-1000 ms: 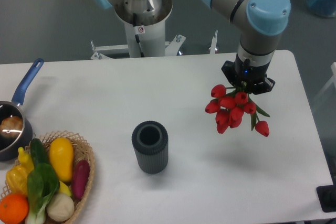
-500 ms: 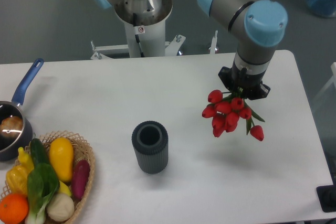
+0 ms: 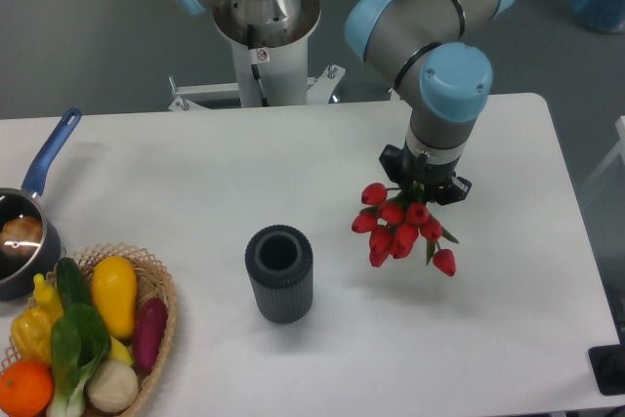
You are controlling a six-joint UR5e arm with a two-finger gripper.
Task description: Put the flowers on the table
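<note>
A bunch of red tulips [image 3: 398, 229] with green leaves hangs blooms-down from my gripper [image 3: 422, 186], held above the white table [image 3: 176, 173] right of centre. The gripper points down and is shut on the flower stems; its fingertips are hidden behind the wrist and the blooms. A dark grey ribbed vase [image 3: 279, 272] stands upright and empty on the table, to the left of and slightly below the flowers.
A wicker basket [image 3: 156, 285] of vegetables and fruit sits at the front left corner. A pot with a blue handle [image 3: 49, 155] stands at the left edge. The robot's base [image 3: 264, 41] stands behind the table.
The arm has carried the flowers to the left and a little toward the front, closer to the vase. The vase and the other objects have not moved.
</note>
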